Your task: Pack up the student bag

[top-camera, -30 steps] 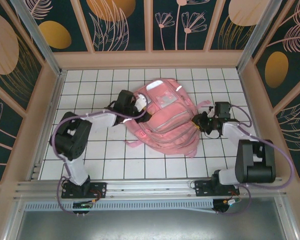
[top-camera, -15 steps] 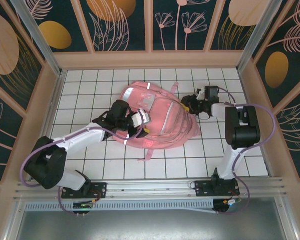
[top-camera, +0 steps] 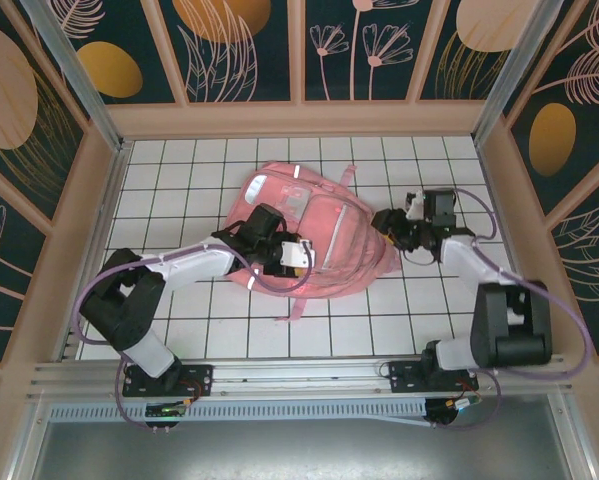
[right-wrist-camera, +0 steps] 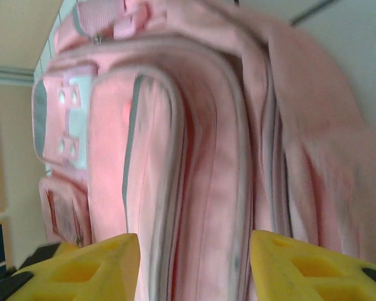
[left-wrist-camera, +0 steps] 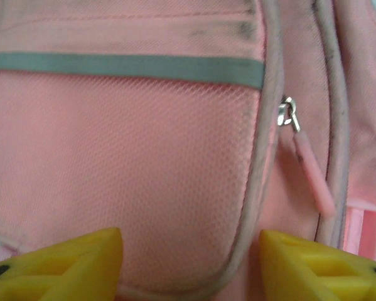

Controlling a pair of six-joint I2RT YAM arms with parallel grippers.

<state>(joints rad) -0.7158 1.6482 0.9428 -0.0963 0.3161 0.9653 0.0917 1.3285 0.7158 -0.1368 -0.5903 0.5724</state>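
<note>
A white gridded tabletop carries the pink student bag, lying flat at its centre toward the far side. The left gripper rests on the bag's near front. Its yellow fingers are spread either side of a mesh pocket, and whether they pinch it cannot be told. The right gripper sits at the bag's right edge, jaws parted and holding nothing. A pink zip pull hangs beside the pocket.

student bag blocks centre, near tiles open
</note>
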